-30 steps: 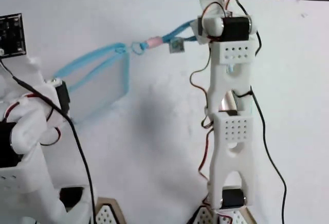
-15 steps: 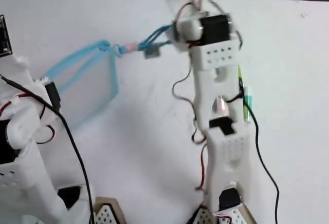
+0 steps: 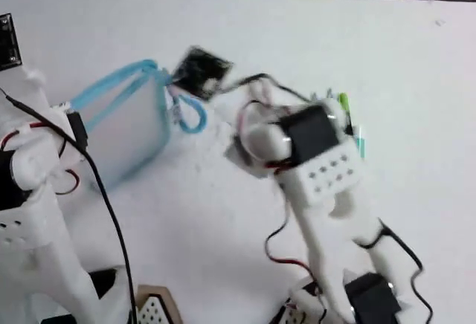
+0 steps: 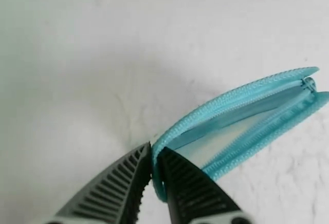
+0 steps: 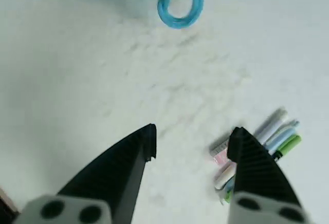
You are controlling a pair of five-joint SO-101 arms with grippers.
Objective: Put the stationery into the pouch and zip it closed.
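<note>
Two hands over the white desk (image 3: 223, 34). Left hand (image 4: 152, 157) clenched on one end of the blue pouch (image 4: 247, 116), at its zip edge; mouth apparently part open. Pouch held upright. Right hand (image 5: 191, 137) released, hanging between the pouch's blue loop (image 5: 181, 8) and the stationery (image 5: 277, 129), bundled just beside one finger.

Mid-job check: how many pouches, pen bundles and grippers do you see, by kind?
Pouch: 1
Pen bundle: 1 (pens too clumped to count)
Grippers: 2 (left gripper, right gripper)
Total: 4
</note>
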